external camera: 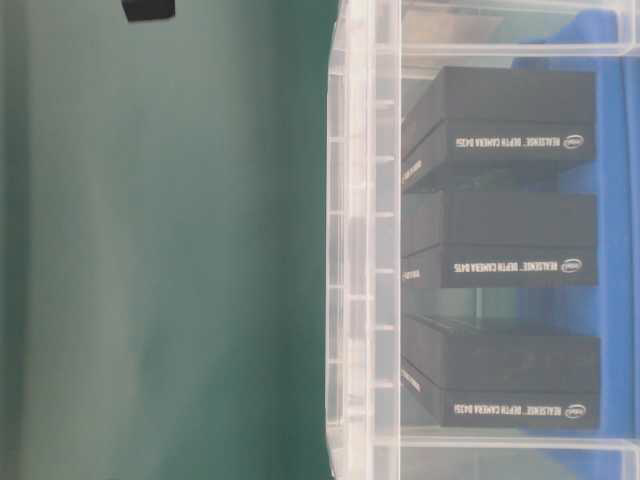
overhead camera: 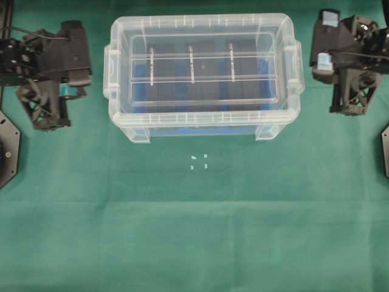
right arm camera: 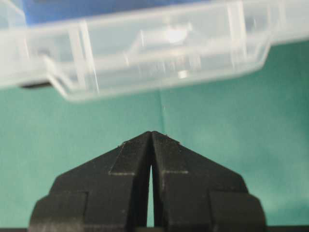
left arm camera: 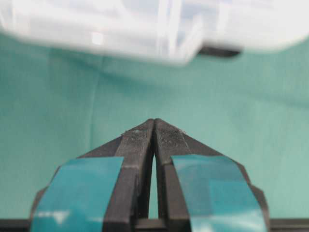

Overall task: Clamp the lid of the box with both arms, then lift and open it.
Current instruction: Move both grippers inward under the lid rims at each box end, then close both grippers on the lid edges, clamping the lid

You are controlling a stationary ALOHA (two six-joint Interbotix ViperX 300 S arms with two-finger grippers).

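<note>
The clear box (overhead camera: 203,125) stands at the back middle of the green cloth, with the lid (overhead camera: 203,67) lying flat on top of it. Three black slabs (overhead camera: 209,85) with white lettering (external camera: 520,142) show through on a blue bottom. My left gripper (left arm camera: 154,121), with teal tape bands, is shut on nothing and points at the box's left end (left arm camera: 145,34) across a gap of cloth. The right gripper (right arm camera: 152,133) is likewise shut on nothing, short of the box's right handle (right arm camera: 159,48). From overhead, the left arm (overhead camera: 55,67) and the right arm (overhead camera: 346,61) flank the box without touching it.
A few small white marks (overhead camera: 199,161) sit on the cloth in front of the box. Black base plates show at the left edge (overhead camera: 6,149) and the right edge (overhead camera: 385,149). Green cloth (overhead camera: 194,231) covers the whole table.
</note>
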